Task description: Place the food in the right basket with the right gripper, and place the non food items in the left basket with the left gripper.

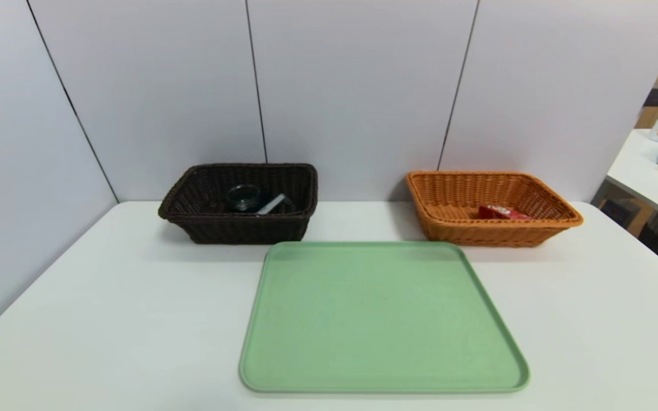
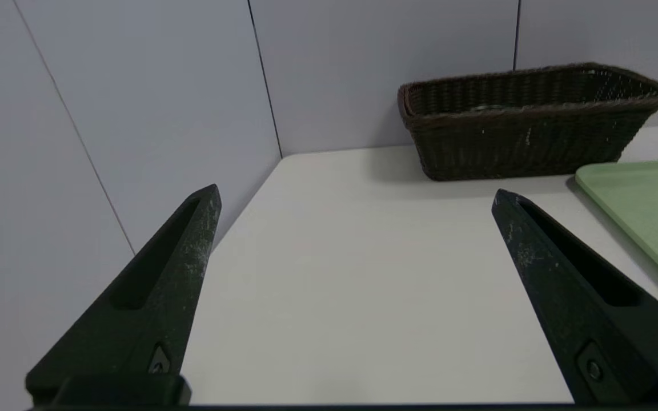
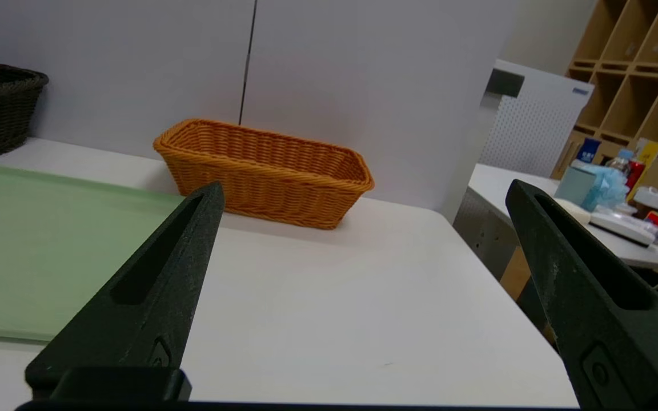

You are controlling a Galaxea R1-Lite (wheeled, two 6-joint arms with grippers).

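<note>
While spread wide and gripping nothing, left gripper hovers above the bare white table near its left edge, fingers touching nothing. Likewise released and empty, right gripper, poised over the table's right side. Ahead of the left jaws, well apart: dark brown basket, standing against the back wall, holding a dark round jar-like item and a flat pale-edged object. Ahead of the right jaws, also well apart: orange basket, with a red packet lying inside; print on the packet too small to read. Between the two baskets and nearer the robot, a green tray, bare. No legible writing anywhere on baskets or tray.
</note>
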